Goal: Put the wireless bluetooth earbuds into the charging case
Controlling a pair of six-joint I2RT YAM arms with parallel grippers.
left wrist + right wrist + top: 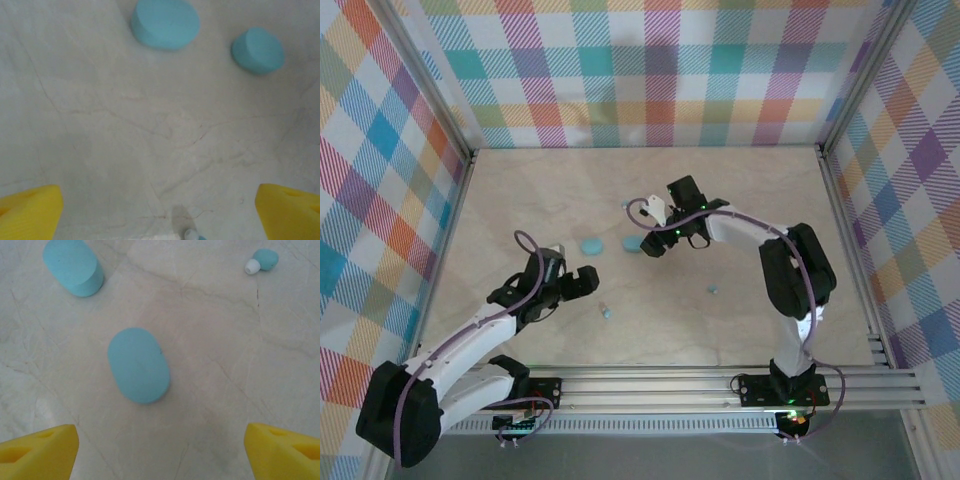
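The left hand (160,210) and right hand (160,450) gaped wide, empty; a tiny pale-blue earbud (192,235) lay cropped at the bottom edge.

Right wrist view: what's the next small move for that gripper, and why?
Probably lower the right gripper straight down around the blue case: it lies roughly centred between the open fingers, untouched, on the table. An earbud lies apart, farther off.
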